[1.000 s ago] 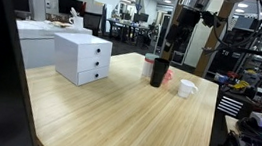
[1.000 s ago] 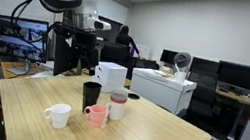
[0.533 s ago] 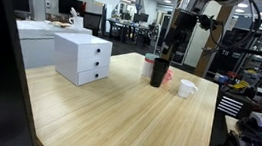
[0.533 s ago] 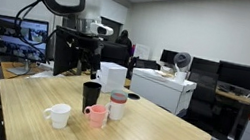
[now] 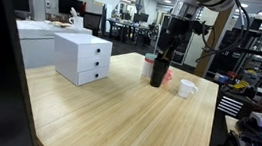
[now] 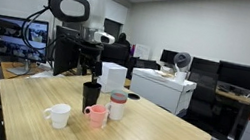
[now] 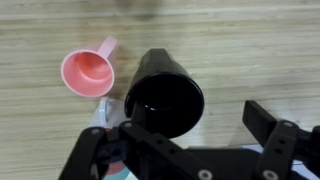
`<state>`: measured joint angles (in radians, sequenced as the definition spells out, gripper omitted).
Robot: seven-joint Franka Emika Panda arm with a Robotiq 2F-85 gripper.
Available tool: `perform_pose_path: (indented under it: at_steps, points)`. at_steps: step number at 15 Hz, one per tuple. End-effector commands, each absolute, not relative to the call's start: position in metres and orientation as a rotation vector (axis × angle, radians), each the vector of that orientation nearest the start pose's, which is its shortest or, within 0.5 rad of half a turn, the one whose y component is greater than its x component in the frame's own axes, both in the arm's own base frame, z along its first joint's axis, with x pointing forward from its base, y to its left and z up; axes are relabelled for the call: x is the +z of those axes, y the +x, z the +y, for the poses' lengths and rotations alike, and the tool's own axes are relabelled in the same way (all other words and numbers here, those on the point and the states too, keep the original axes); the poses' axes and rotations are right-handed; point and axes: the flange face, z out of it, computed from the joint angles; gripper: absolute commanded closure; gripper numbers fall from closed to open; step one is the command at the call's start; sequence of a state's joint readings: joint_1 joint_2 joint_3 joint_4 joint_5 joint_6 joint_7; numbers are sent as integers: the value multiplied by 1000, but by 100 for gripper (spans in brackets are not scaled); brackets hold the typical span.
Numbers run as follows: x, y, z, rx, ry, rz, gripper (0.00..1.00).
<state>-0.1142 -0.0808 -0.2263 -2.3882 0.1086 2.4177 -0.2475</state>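
A tall black cup (image 5: 158,70) (image 6: 90,96) stands open side up on the wooden table (image 5: 116,117). My gripper (image 5: 166,54) (image 6: 94,73) hangs just above it, open and empty. In the wrist view the black cup (image 7: 163,92) sits partly under my left finger, off centre, and my gripper (image 7: 195,120) has its right finger (image 7: 262,115) over bare wood. A pink mug (image 7: 88,73) (image 6: 96,116) stands close beside the cup. A white cup with a red band (image 6: 117,106) touches or nearly touches both.
A white mug (image 5: 188,88) (image 6: 58,116) stands near the table edge. A white three-drawer box (image 5: 83,57) (image 6: 111,76) sits further along the table. Desks, monitors and chairs fill the office around it.
My arm has come down a little, bringing the open gripper closer above the black cup. The cups have not moved.
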Motion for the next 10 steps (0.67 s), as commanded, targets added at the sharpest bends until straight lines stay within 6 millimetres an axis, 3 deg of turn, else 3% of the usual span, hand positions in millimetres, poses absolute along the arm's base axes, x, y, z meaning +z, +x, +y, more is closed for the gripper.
perform_pose_path:
  at_steps: [1, 5, 10]
  points:
    - [352, 484, -163, -202, -3051, 201, 0]
    - [342, 492, -161, -170, -3050, 185, 0]
    - [326, 488, -162, -112, -3050, 195, 0]
